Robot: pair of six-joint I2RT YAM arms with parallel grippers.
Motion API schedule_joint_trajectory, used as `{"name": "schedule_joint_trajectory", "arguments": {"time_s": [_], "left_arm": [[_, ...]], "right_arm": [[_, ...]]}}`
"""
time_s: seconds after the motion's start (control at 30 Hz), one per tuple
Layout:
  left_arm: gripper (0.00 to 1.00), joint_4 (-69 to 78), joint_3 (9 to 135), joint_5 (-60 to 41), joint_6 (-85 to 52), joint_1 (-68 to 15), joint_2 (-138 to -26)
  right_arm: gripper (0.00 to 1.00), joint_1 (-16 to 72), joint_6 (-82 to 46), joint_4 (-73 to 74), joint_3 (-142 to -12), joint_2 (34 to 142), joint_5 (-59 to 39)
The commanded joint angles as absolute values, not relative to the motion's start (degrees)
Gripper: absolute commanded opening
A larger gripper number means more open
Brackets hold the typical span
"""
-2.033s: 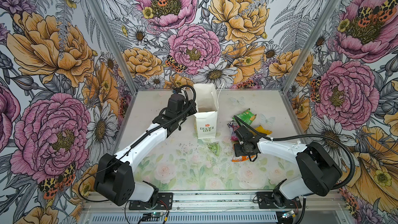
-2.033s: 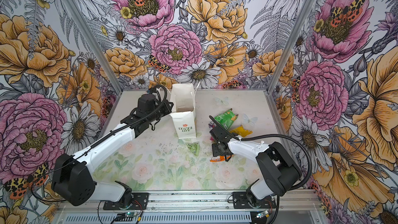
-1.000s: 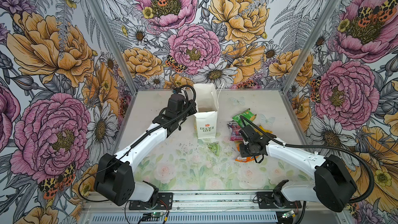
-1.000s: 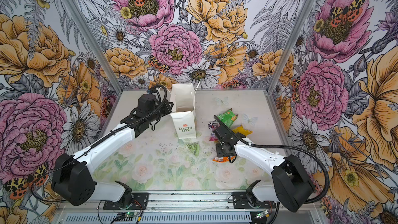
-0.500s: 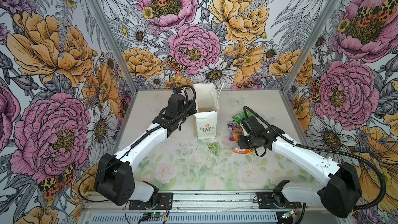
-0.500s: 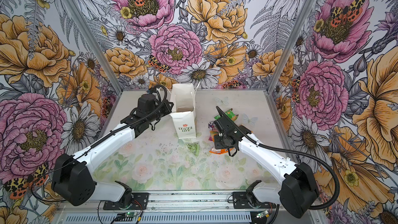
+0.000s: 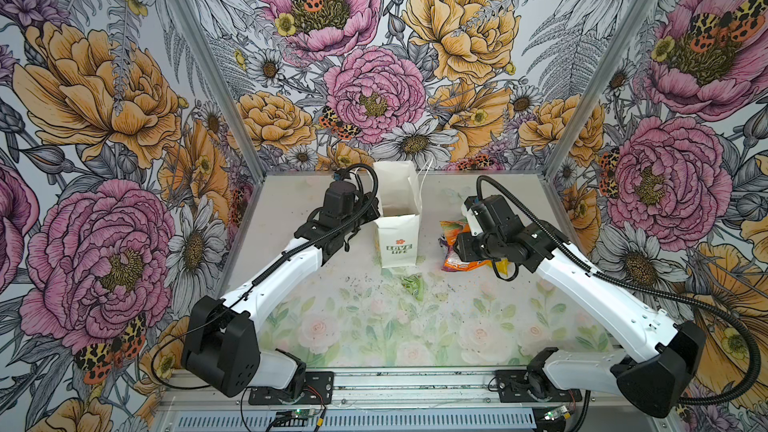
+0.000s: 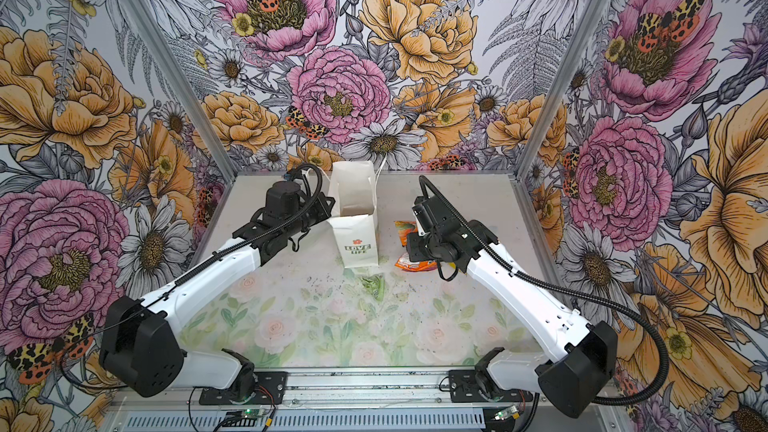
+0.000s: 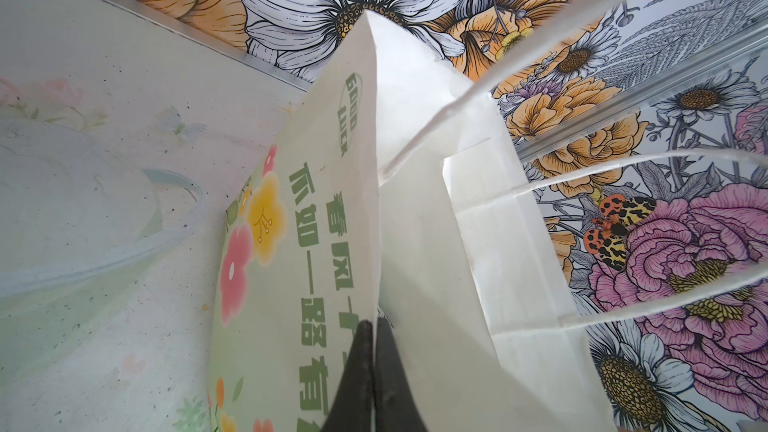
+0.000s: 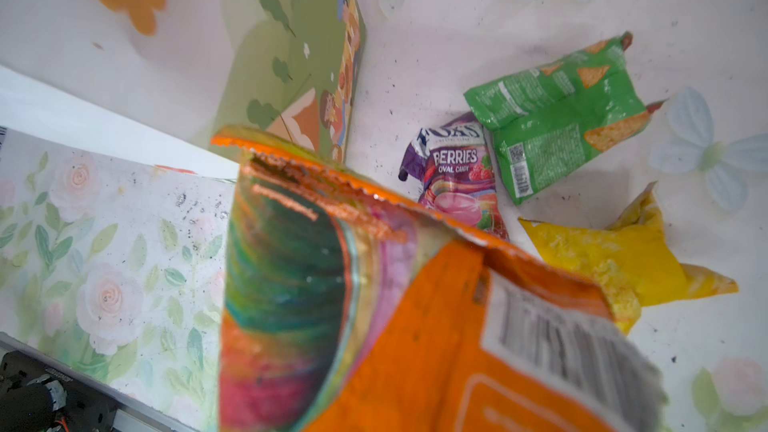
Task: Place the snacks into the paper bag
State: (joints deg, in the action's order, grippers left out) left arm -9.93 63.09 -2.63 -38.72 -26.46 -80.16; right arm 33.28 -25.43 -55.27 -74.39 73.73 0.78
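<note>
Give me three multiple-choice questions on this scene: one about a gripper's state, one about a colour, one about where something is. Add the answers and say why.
1. What is the left gripper doing?
A) hanging open over the table
B) shut on the paper bag's wall
C) shut on a snack

2. What colour is the packet that the right gripper holds?
A) green
B) yellow
C) orange

3. Where does the small pale green packet lie?
A) on the table, just in front of the bag's LOVE LIFE side
B) inside the bag
C) in the left gripper

Answers:
1 B: in the left wrist view, the fingers pinch the bag's printed wall.
2 C: the orange packet fills the right wrist view.
3 A: both top views show it on the table below that narrow side.
</note>
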Motion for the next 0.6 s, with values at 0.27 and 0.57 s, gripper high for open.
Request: {"name": "schedule_joint_trajectory", "arguments": {"time_s": [0.27, 0.57], "left_arm": [[0.0, -8.6, 63.2, -4.4, -38.8, -27.0, -79.9], [0.0, -8.6, 63.3, -4.3, -38.7, -26.8, -79.5]], "right_arm": [[0.45, 33.0, -22.0, -55.2, -89.3, 78.1, 0.4], [0.44, 33.0, -20.5, -55.4, -98.4, 81.3, 0.9]]}}
